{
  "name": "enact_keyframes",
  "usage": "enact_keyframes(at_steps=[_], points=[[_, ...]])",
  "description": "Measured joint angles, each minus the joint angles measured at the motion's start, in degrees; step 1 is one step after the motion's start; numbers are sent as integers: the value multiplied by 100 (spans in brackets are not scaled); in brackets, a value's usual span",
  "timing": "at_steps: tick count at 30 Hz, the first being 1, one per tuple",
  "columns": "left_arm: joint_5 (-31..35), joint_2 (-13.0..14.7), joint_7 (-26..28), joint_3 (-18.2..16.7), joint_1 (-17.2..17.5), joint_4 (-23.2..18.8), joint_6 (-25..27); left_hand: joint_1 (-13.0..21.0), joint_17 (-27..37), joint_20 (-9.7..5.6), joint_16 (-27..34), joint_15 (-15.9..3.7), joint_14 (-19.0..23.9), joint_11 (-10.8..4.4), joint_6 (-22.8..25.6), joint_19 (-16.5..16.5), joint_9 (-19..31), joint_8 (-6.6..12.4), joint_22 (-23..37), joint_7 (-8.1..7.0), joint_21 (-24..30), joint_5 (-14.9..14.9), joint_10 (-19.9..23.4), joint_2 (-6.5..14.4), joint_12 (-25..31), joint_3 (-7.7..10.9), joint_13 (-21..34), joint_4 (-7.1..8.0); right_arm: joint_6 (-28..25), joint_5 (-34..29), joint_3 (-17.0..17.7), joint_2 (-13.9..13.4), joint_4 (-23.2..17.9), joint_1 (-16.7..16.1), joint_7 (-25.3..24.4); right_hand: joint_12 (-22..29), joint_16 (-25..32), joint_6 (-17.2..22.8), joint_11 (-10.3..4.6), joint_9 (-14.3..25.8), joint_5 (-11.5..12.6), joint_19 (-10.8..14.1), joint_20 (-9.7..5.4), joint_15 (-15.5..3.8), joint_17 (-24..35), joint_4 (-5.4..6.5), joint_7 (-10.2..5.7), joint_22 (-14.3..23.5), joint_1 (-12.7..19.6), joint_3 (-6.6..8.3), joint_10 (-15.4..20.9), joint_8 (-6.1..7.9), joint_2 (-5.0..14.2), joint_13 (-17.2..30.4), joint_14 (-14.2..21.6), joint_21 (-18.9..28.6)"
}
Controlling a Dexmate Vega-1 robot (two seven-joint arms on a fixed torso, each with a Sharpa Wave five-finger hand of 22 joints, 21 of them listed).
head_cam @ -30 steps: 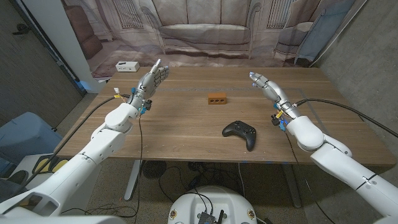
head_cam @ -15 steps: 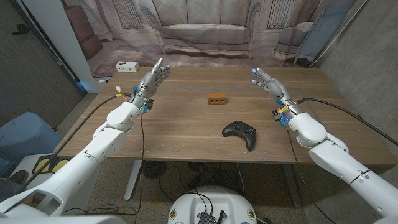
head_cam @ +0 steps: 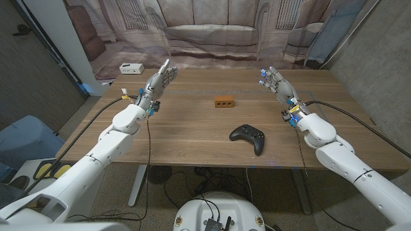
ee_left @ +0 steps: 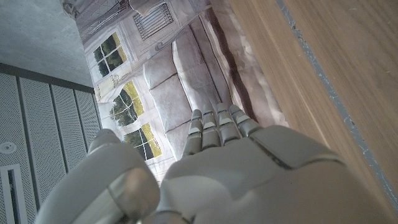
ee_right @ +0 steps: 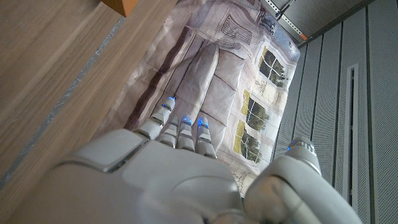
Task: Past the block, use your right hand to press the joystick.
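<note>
A black game controller (head_cam: 248,136) with its joysticks lies on the wooden table (head_cam: 192,128), near the front edge, right of centre. An orange-brown block (head_cam: 224,101) sits farther back, near the middle; a corner of the block (ee_right: 124,5) also appears in the right wrist view. My right hand (head_cam: 277,84) is raised over the table's back right, fingers straight and apart, holding nothing, well behind and to the right of the controller. My left hand (head_cam: 158,81) is up at the back left, fingers extended, empty. Both wrist views look along the palm of each hand (ee_left: 236,168) (ee_right: 180,174).
A white power strip (head_cam: 131,68) lies at the table's far left corner. A printed backdrop of a sofa and windows (head_cam: 212,32) hangs behind the table. Cables trail from both forearms over the table edges.
My right hand has risen and swung back toward the far right of the table, its fingers spreading more upright. The left hand, block and controller have stayed put.
</note>
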Motion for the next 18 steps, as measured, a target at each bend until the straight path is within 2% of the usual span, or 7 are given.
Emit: enact_keyframes(at_steps=[8, 16, 18], points=[[46, -13, 85, 7, 0, -48, 26, 0, 0, 0, 0, 0, 0, 0, 0, 0, 0, 0, 0, 0, 0, 0, 0, 0, 0, 0, 0, 0, 40, 430, -85, 77, 378, 266, 426, 0, 0, -5, 0, 0, 0, 0, 1, 0, 0, 0, -2, 0, 53, 0, 0, 0, 6, 0, 0, 0], [55, 9, 162, 1, 37, -114, 95, 0, 0, 0, 0, 0, 0, 0, -23, 1, 0, 0, 0, -23, 0, 0, 0, 0, 0, 0, 0, 0, -22, 747, -115, 95, 496, 347, 740, 0, -22, -23, -1, 0, 0, 0, 1, 0, 0, 0, -21, 0, 53, 0, 0, 0, 7, 0, 1, 0], [14, 13, 165, 1, 38, -124, 171, 0, 0, 0, 0, 0, 0, 0, -45, 1, 0, -13, 0, 1, 0, 0, 0, 0, 0, 0, 0, 0, -37, 790, -155, 129, 665, 455, 787, 0, -22, -23, -1, 0, 0, 0, 1, 0, 0, 0, -21, 0, 53, 0, 0, 0, 7, 0, 1, 0]])
